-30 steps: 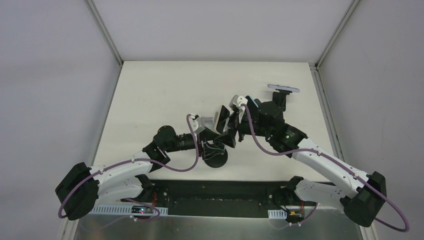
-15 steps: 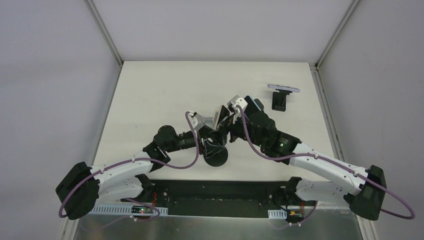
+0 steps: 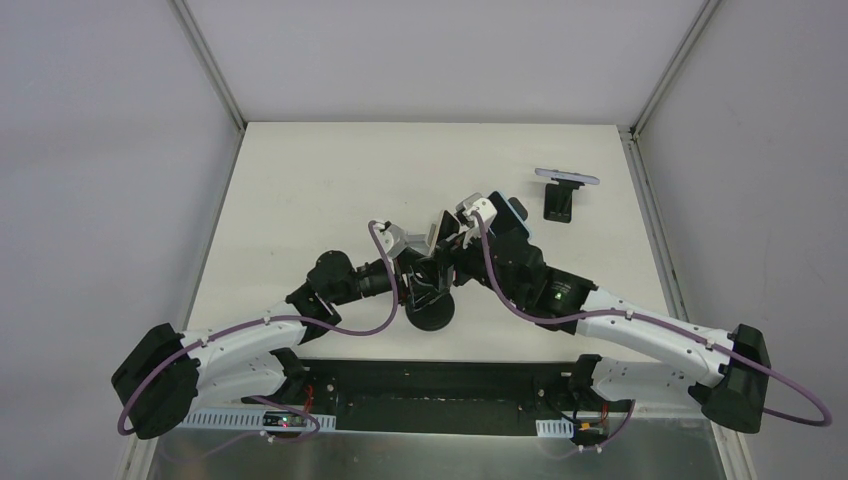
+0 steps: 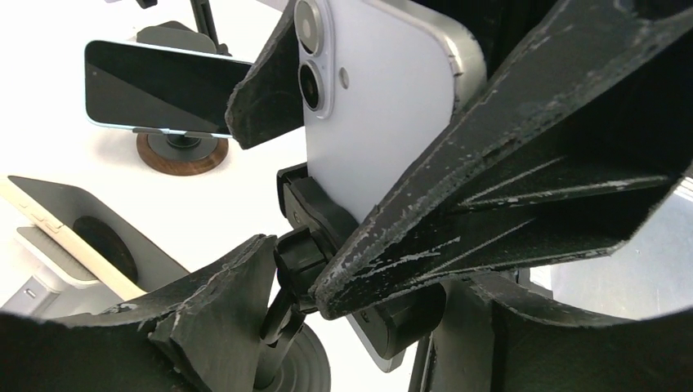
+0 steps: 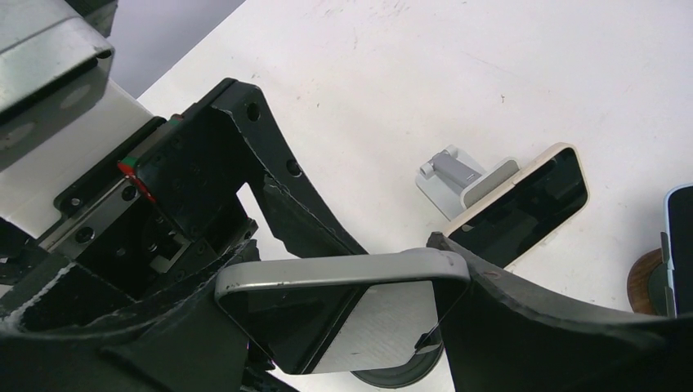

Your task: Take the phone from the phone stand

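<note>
A silver phone with a white back sits in the clamp of a black phone stand with a round base. At mid-table both grippers meet on it. My right gripper is shut on the phone, one finger at each long side. My left gripper is closing on the stand's joint below the clamp, its fingers on both sides of it. The stand's neck runs down between them.
A second phone rests on a stand with a wooden base at the back right. A dark-screened device in a beige case lies propped on a white holder near it. The table's edges are walled.
The right arm has turned its gripper while keeping it on the phone. The left arm has stayed at the stand.
</note>
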You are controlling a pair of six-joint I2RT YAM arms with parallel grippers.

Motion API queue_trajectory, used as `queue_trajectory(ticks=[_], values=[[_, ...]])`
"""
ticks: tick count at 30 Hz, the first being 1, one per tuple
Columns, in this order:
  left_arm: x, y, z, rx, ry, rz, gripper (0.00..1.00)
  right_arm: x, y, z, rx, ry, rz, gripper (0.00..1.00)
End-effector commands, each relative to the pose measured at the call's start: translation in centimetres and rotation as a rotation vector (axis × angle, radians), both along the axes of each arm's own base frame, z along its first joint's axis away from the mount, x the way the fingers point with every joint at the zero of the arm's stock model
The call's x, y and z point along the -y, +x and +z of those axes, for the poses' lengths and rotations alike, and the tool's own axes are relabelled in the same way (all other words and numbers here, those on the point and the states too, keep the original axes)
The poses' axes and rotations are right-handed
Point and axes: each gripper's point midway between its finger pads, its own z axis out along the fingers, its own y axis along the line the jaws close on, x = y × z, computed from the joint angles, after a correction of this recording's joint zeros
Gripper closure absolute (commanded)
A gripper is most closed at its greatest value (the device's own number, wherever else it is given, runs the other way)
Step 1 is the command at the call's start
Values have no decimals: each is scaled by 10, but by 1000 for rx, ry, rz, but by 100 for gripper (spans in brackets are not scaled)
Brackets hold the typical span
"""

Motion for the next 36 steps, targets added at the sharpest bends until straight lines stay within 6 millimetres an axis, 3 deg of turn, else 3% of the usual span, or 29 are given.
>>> queue_trajectory(ticks=[1,5,7,8,9,13,17,22,30,36], values=[[8,-6,48,72,-120,-43,37,10,9,-20,-41,-63,-102,100],[10,-7,46,65,-114,-56,65,8,4,-25,-43,-73,-82,100],[12,-7,45,62,-112,-64,83,9,5,-28,-35,-88,-82,100],[13,-8,45,61,-110,-75,97,10,5,-30,-26,-98,-79,100],[14,-10,44,64,-105,-88,100,10,6,-32,-19,-104,-75,100],[16,-23,43,99,-91,-173,100,15,14,-43,73,-202,-60,100],[17,-36,43,132,-84,-244,100,27,37,-59,134,-297,-82,100],[17,-44,44,150,-81,-298,100,37,61,-75,109,-278,-43,100],[15,-54,46,174,-84,-343,100,45,82,-73,136,-285,-15,100],[10,-60,43,182,-84,-361,100,60,81,-66,120,-263,26,100]])
